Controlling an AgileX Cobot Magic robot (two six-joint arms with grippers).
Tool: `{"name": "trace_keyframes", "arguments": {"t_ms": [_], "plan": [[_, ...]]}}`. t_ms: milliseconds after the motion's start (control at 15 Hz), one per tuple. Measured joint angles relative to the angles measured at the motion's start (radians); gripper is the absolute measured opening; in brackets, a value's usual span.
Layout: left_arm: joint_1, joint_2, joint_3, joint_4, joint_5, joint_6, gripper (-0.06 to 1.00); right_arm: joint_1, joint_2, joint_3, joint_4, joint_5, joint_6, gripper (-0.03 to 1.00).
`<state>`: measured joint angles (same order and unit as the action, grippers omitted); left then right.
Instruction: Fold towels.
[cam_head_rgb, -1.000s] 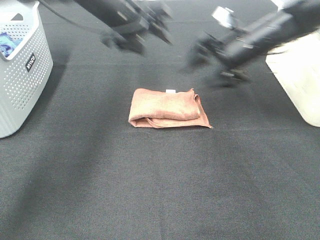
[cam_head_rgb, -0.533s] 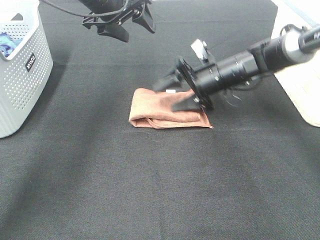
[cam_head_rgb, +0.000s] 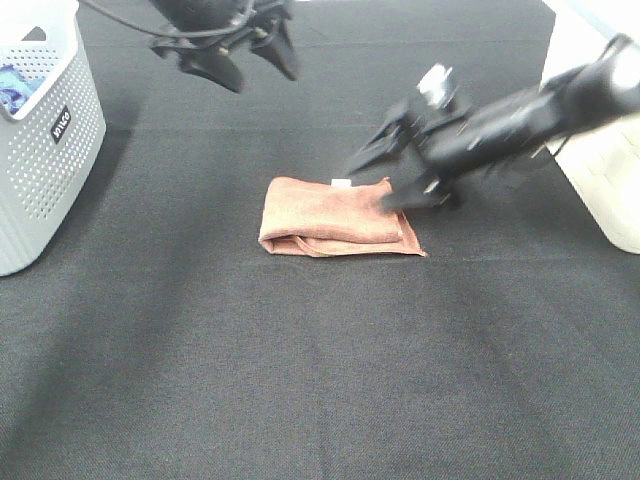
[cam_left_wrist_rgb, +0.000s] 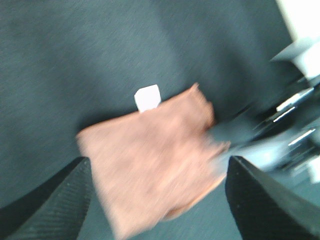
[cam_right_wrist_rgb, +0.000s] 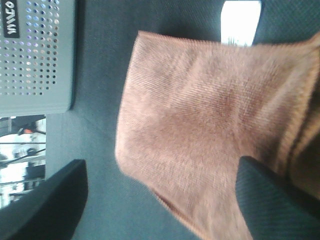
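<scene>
Towel (cam_head_rgb: 335, 216) lies folded mid-desk (cam_head_rgb: 300, 380); the task looks nearly done. Left gripper (cam_head_rgb: 372, 183) gapes empty at its far-right corner. Right gripper (cam_head_rgb: 260, 72) hangs open and empty near the far edge.

The right black two-fingered gripper (cam_head_rgb: 250, 62) has tapering fingers and a thin black cable (cam_head_rgb: 115, 19) behind it. The left black tubular arm (cam_head_rgb: 520, 110) bears a small white block (cam_head_rgb: 437, 82), blurred.

Towel (cam_head_rgb: 335, 215): soft ribbed cloth, matt, slightly fuzzy.
Worktop (cam_head_rgb: 300, 370): dark cloth cover, fine weave, matt.
Basket (cam_head_rgb: 50, 170): grey perforated plastic, smooth, faint sheen.
</scene>
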<state>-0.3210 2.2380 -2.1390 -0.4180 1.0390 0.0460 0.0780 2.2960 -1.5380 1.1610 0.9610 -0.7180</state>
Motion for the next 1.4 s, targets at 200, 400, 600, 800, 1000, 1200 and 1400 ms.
{"name": "trace_keyframes", "arguments": {"t_ms": [200,400,600,800,1000,1200,1400], "plan": [[0.0,-0.1,0.0,0.094,0.084,-0.001,0.71,-0.001,-0.152,0.0,-0.234,0.019,0.163,0.76],[0.0,-0.192,0.0,0.181,0.169,-0.025,0.71,-0.001,-0.325,0.0,-0.476,0.074,0.336,0.76],[-0.001,-0.284,0.019,0.303,0.175,-0.079,0.71,-0.001,-0.47,0.0,-0.602,0.129,0.412,0.76],[-0.015,-0.443,0.136,0.418,0.175,-0.115,0.71,-0.001,-0.631,0.009,-0.668,0.189,0.427,0.76],[-0.027,-0.712,0.45,0.491,0.175,-0.184,0.71,-0.001,-0.841,0.112,-0.695,0.226,0.433,0.76],[-0.027,-1.03,0.861,0.502,0.177,-0.247,0.71,-0.001,-1.071,0.323,-0.813,0.239,0.512,0.76],[-0.027,-1.312,1.17,0.504,0.178,-0.286,0.71,-0.001,-1.291,0.523,-0.917,0.24,0.566,0.76]]}}
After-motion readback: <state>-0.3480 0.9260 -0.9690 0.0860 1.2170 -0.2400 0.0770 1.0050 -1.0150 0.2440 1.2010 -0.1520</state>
